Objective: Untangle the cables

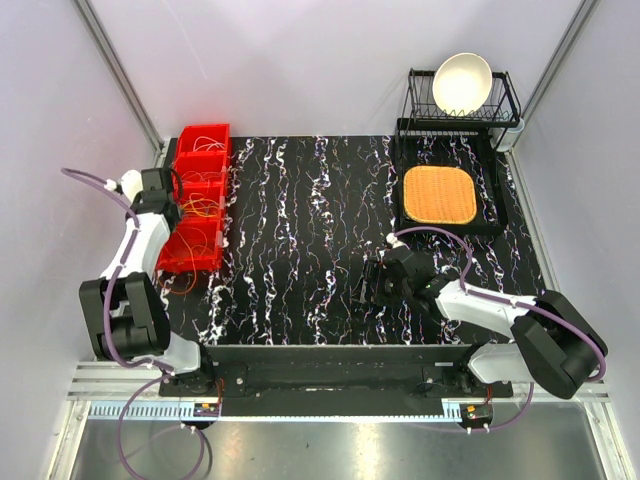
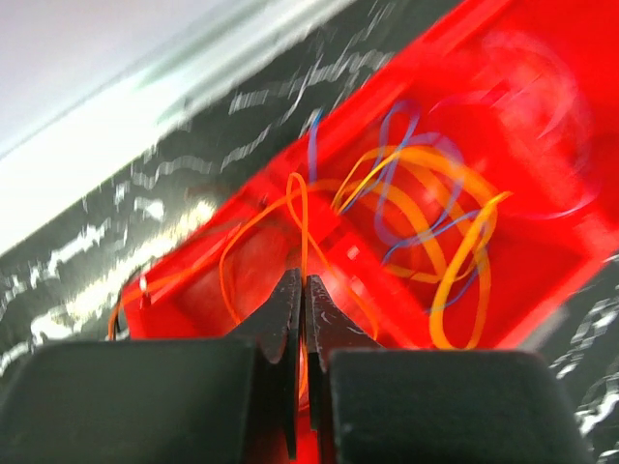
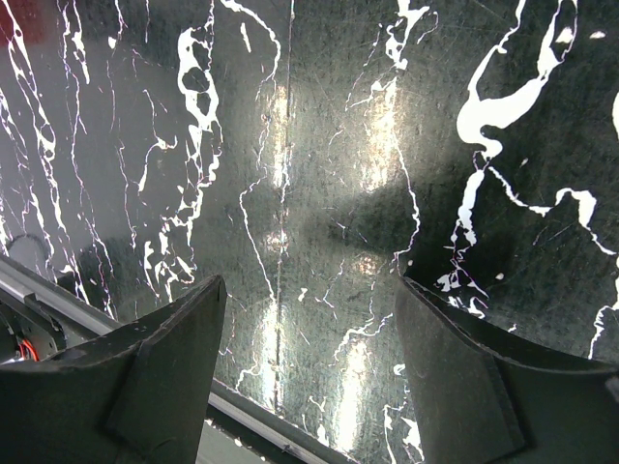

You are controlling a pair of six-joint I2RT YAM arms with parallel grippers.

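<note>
Workspace: a black marbled table (image 1: 300, 250) with white veining, enclosed by pale grey walls. A row of red bins (image 1: 213, 150) stood along the far left side of the table. At the far right, a black wire dish rack (image 1: 505, 100) held a white bowl (image 1: 462, 82). Just in front of the rack, an orange woven mat (image 1: 439, 194) lay on a black tray (image 1: 497, 225).

The cables (image 1: 200, 205) lay in loose loops inside the red bins, and a few orange strands spilled over the near end of the row onto the table. In the left wrist view the cables (image 2: 426, 222) appeared as overlapping orange and yellow loops with thinner blue and purple strands among them. They lay across more than one red compartment, though motion blur softened the detail.

The left gripper (image 1: 183, 205) was positioned over the left edge of the bins. From the wrist camera, the left gripper (image 2: 302, 280) had its jaws pressed together. An orange strand ran down into the seam between the tips and looped upward from there, so it appeared to be pinched.

The right gripper (image 1: 365, 285) hovered low over bare table right of centre, well apart from the bins. In its own view the right gripper (image 3: 309, 285) had its jaws spread wide with only the veined surface between them, grasping nothing.
</note>
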